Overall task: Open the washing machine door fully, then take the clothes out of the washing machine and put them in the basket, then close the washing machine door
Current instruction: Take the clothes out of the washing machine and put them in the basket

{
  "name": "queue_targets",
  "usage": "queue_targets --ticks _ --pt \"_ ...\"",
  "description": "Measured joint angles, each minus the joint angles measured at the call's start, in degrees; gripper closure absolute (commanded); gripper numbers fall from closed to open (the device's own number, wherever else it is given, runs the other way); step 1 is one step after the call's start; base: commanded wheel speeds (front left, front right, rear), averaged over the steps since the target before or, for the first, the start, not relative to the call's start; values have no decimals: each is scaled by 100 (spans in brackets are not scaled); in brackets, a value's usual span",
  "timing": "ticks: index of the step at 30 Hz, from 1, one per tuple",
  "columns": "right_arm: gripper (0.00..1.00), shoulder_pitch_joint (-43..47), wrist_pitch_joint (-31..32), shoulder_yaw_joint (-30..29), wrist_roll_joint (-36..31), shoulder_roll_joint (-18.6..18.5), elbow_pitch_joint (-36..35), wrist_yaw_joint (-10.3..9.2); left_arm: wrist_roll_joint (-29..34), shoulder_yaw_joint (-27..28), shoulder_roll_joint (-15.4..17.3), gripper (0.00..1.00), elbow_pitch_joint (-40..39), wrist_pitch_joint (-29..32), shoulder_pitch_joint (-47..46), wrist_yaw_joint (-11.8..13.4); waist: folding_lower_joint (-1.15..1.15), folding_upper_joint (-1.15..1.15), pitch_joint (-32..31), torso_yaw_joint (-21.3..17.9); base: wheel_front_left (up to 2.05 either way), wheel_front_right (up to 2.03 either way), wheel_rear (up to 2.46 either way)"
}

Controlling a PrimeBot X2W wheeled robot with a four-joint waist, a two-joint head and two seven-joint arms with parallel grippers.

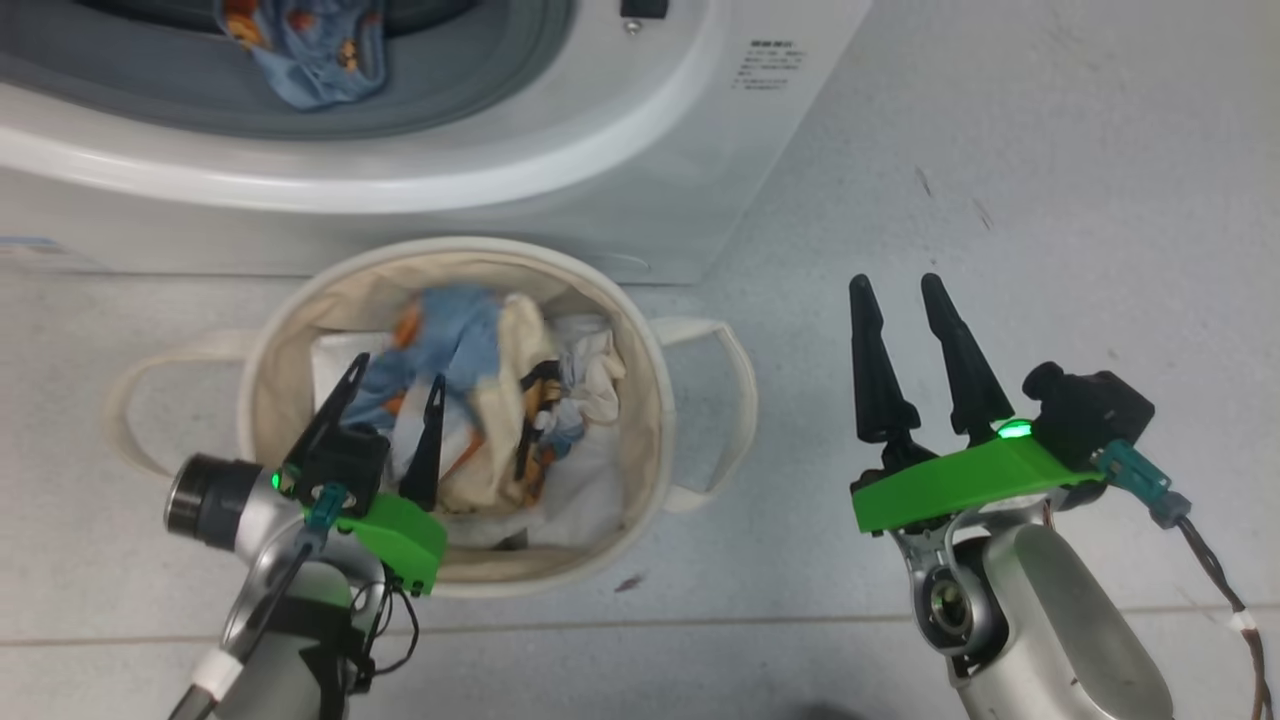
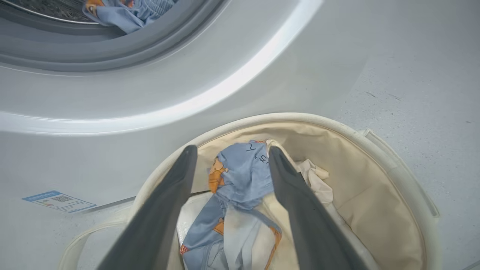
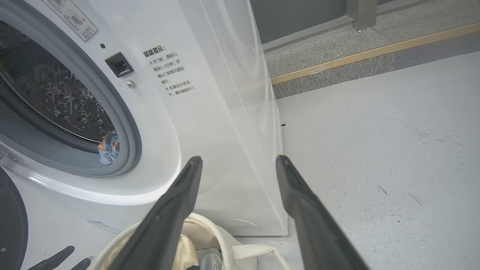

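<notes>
The cream canvas basket (image 1: 640, 330) stands on the floor right in front of the white washing machine (image 1: 560, 170). Blue and cream bear-print clothes (image 1: 460, 340) lie heaped inside it. My left gripper (image 1: 399, 370) hovers over the basket's near left side, open. In the left wrist view its fingers (image 2: 168, 195) flank the blue garment (image 2: 240, 176), which rests on the pile. One more blue garment (image 1: 310, 50) hangs over the grey gasket at the drum mouth. My right gripper (image 1: 894, 282) is open over bare floor, right of the basket. The door's black ring (image 3: 11, 221) shows at the right wrist view's left edge.
A plain white sheet (image 1: 590, 480) lines the basket's bottom. The basket's looped handles (image 1: 735, 400) stick out to both sides. A blue label (image 2: 58, 201) marks the machine's lower front. Grey floor (image 1: 1050, 200) stretches to the right, ending at a raised kerb (image 3: 337, 52).
</notes>
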Motion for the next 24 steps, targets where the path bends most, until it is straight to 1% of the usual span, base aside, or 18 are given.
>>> queue_targets --ticks 4,8,16,24 --pt "0 9 0 0 -24 0 66 0 -1 93 -41 0 -278 0 253 3 0 0 -214 116 0 0 0" --pt "0 79 0 -42 -52 0 82 0 -37 189 -102 0 -846 0 607 20 0 0 -492 229 0 0 0" --pt "0 490 0 -213 -153 -1 115 0 -62 465 -256 0 -2137 1 1372 26 0 0 -1159 433 0 0 0" --pt "0 956 0 -293 -142 0 147 0 -43 688 -361 0 -2996 0 2224 135 0 0 -1814 620 0 0 0"
